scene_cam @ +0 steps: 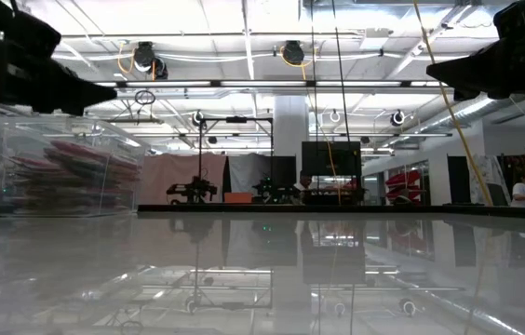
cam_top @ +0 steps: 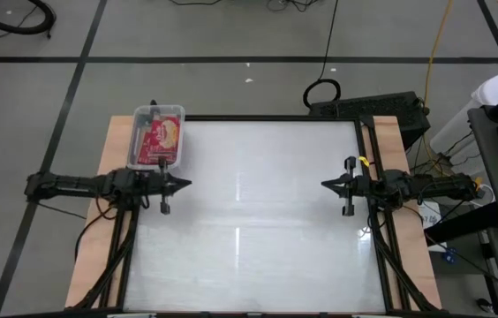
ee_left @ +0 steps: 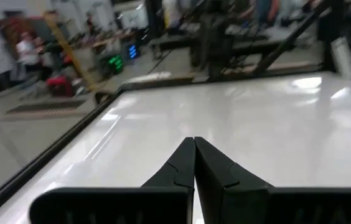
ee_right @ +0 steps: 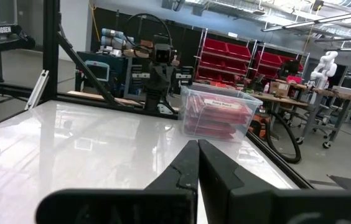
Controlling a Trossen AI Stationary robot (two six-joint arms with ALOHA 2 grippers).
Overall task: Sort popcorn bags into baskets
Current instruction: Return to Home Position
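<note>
Up close, left gripper [ee_left: 194, 143] and right gripper [ee_right: 198, 145] are pinched shut, empty, over the desk [ee_left: 256, 118]. Those popcorn bags [cam_top: 159, 141] stacked in the clear bin [cam_top: 159, 109] look light, floppy, slick; I'd pinch an edge.

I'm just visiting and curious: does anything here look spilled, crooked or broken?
Nothing stands out. The red popcorn bags all lie stacked inside the clear bin at the table top's far left corner, none spilled. Both arms rest apart, the left gripper and right gripper with fingers shut.
</note>
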